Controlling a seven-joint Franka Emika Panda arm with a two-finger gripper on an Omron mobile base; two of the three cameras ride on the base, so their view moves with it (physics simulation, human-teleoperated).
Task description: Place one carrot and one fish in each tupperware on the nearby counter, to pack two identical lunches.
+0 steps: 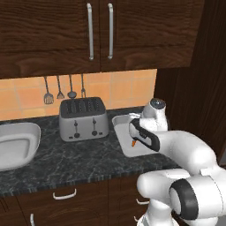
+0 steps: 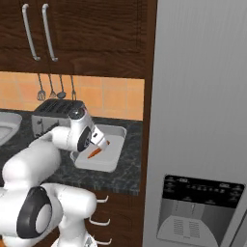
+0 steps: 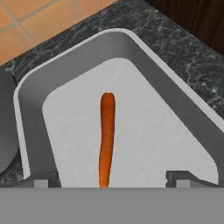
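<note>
Pincer (image 3: 109, 183) spread wide over the slim, tapered orange carrot (image 3: 106, 138), which lies in the smooth, round-rimmed rectangular light-grey tub (image 3: 30, 109) on speckled black stone worktop (image 3: 183, 48)

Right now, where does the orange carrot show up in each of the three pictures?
Left base view: carrot, just its tip, right of centre, peeking under the arm.
Right base view: carrot, left of centre, in the rectangular tub.
Hand view: carrot, centre, lengthwise on the tub floor.
Shared landmark: that tub.
</note>
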